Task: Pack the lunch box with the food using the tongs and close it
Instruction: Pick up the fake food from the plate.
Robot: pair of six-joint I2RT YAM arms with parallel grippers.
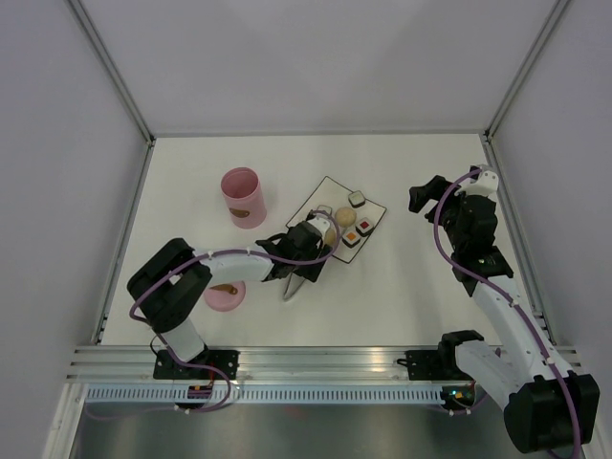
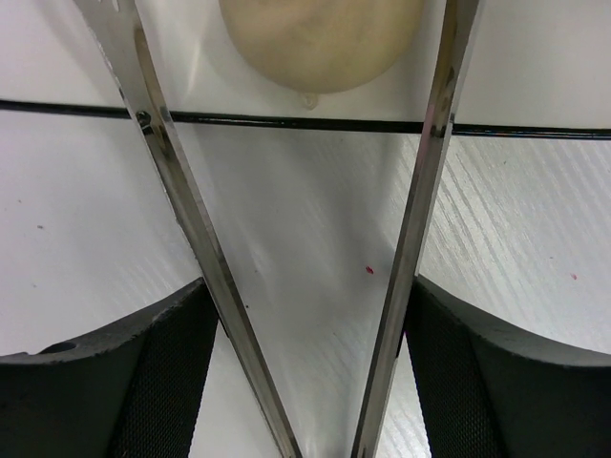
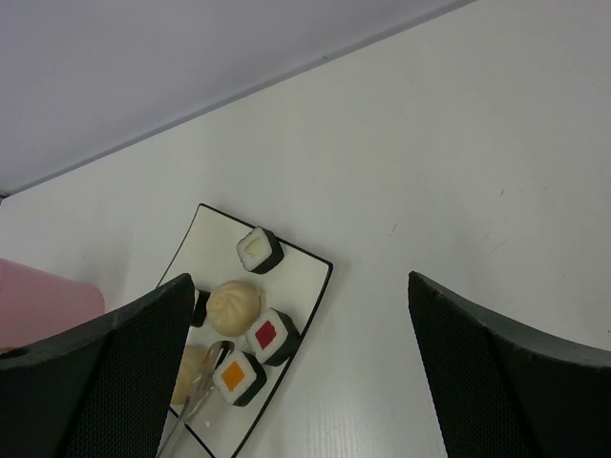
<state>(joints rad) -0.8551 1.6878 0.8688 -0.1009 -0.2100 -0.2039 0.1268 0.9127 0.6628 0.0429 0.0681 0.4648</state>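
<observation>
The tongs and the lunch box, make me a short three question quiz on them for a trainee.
1. True or false: the lid sits on the lunch box.
2. In the left wrist view, what lies between the arms of the tongs? A) a sushi roll B) a beige ball C) nothing
3. Which gripper holds nothing?

Key:
1. False: the lid lies on the table, apart from the open box.
2. B
3. The right gripper; its fingers stand wide apart.
</observation>
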